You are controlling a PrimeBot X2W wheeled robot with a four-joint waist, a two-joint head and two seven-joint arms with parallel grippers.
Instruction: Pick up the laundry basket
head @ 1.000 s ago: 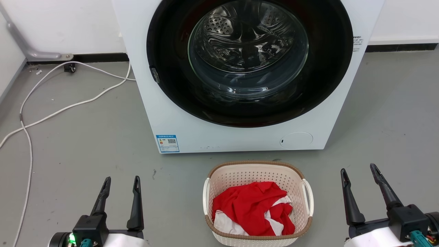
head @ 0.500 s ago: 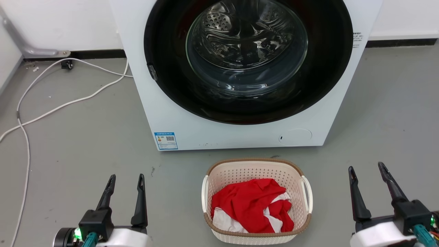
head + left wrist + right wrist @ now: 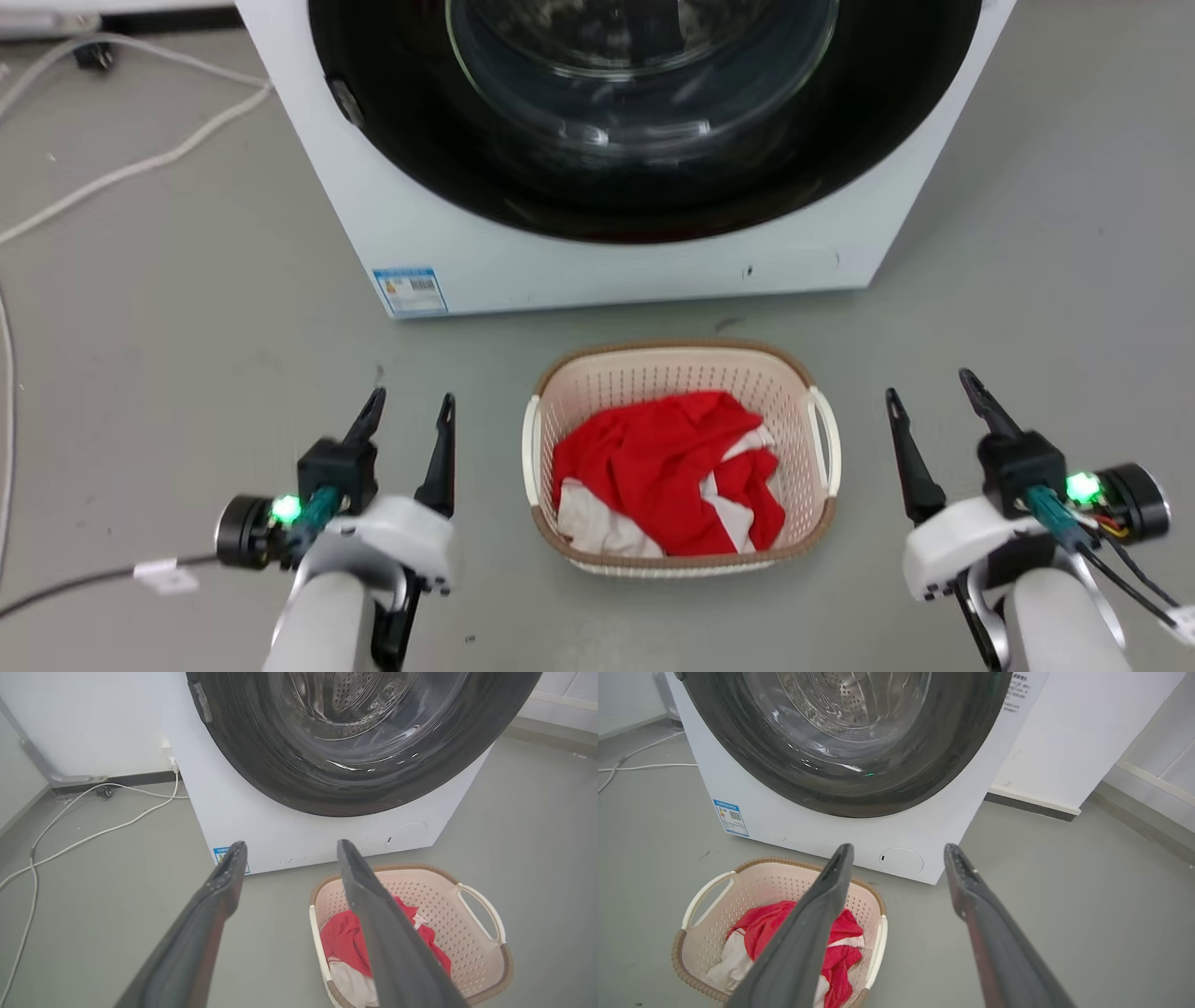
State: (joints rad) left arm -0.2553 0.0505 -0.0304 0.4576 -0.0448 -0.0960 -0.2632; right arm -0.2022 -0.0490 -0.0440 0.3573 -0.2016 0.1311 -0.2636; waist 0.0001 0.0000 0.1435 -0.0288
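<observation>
Head view, basket: one laundry basket (image 3: 680, 347) is seen at the lower centre of the frame, set on the grey floor (image 3: 187, 355) just before the one washing machine (image 3: 597, 271), which takes up the top.
Head view, handles: two white handles (image 3: 829, 439) are counted, one on each short side.
Head view, contents: one red cloth (image 3: 653, 467) and one white cloth (image 3: 597, 527) are heaped inside.
Head view, grippers: two are counted. The left gripper (image 3: 412, 398) is at the lower left and the right gripper (image 3: 929, 385) at the lower right. On each, the two fingers are spread and nothing is held. Both are apart from the basket.
Head view, cables: white cables (image 3: 140, 168) lie at the upper left; their number cannot be told.
Left wrist view: two spread fingers are shown. The basket is at the lower right, partly hidden behind one finger.
Right wrist view: two spread fingers are shown. The basket is at the lower left, partly hidden behind one finger.
Change: the whole head picture has shifted, so the camera has been moved. Both grippers are found nearer the basket's sides than half a second ago, their fingers spread as before. The basket is unmoved before the machine.
</observation>
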